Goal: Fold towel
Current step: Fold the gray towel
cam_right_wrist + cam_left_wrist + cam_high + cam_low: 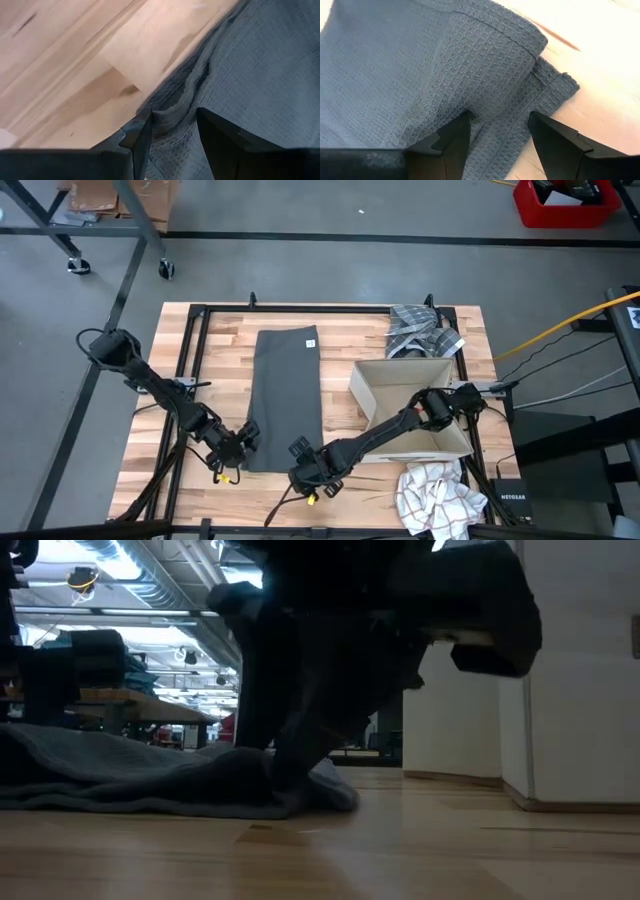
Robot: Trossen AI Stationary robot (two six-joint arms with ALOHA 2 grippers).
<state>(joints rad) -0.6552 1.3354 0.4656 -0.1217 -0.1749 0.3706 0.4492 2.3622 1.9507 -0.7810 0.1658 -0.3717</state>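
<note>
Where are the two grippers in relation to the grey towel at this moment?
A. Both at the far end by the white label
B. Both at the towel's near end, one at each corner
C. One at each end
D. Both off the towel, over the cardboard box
B: in the high view the left gripper and right gripper sit at the two near corners of the grey towel, and each wrist view shows its fingers straddling the towel's edge.

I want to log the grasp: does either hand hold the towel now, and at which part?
Both hands straddle the gray towel at its near end: left hand at one corner, right hand at the other. Whether either hand has closed on it cannot be told.
</note>
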